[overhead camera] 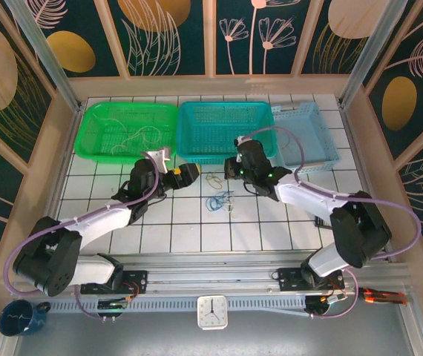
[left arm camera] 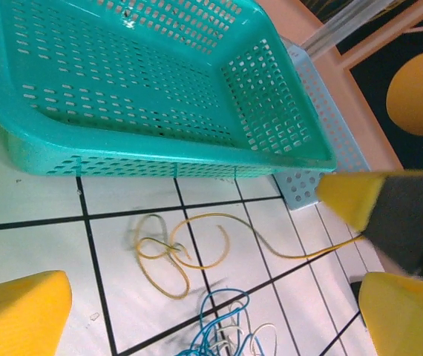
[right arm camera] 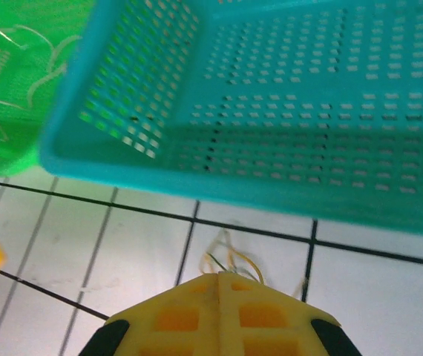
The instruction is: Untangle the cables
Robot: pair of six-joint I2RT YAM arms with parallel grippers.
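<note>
Yellow cable trails from its loops toward the clenched right claw; left claw released.

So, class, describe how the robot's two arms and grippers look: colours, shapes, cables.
The left arm and right arm have white links with chunky black joints. A thin purple hose loops along each. The left gripper and right gripper have blocky yellow fingers on black bodies.
</note>
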